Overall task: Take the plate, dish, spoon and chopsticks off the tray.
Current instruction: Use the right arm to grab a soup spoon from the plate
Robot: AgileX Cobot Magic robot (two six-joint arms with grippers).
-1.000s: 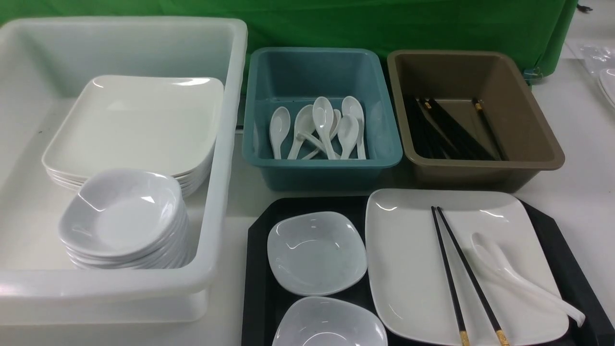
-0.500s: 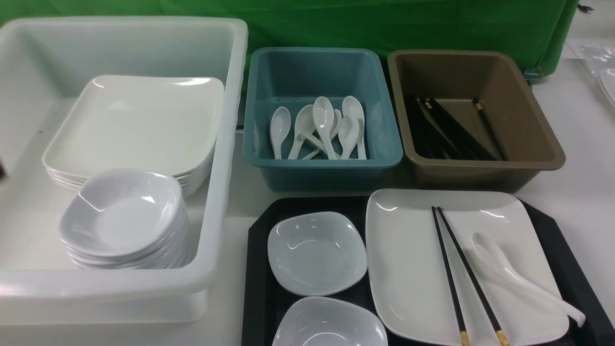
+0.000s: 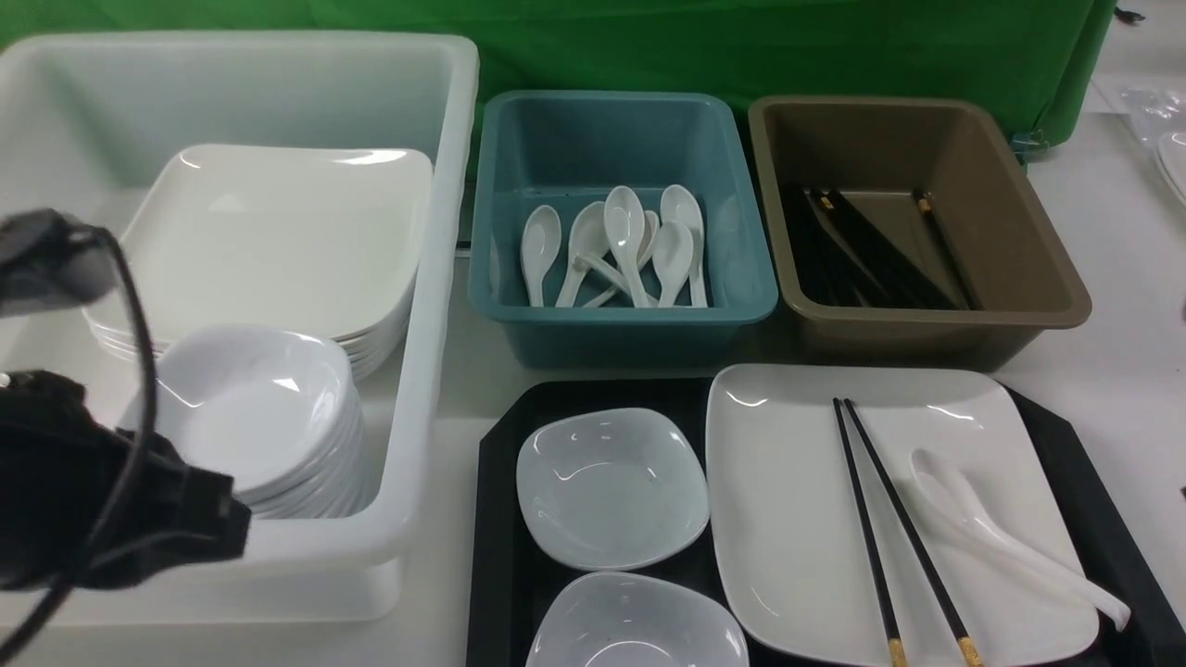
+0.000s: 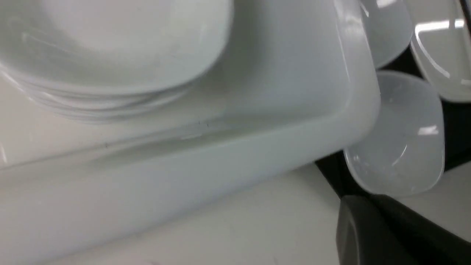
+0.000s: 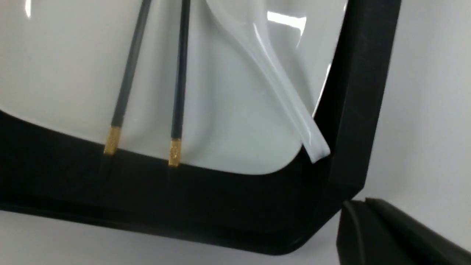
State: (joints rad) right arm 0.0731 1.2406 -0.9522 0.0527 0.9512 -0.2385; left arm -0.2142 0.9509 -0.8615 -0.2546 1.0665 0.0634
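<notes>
Glossy white plate (image 3: 788, 519) bears 2 black chopsticks (image 3: 911, 537); left pincer (image 4: 368, 235), right pincer (image 5: 386, 235) pressed together.

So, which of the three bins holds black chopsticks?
The brown bin, the rightmost one; the teal bin holds white spoons, and the big white tub holds plates and bowls.

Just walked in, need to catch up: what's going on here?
Nothing is being handled yet. The plate, with the chopsticks and spoon lying on it, sits on the black tray beside two small dishes. The left arm hovers by the white bin, holding nothing.
</notes>
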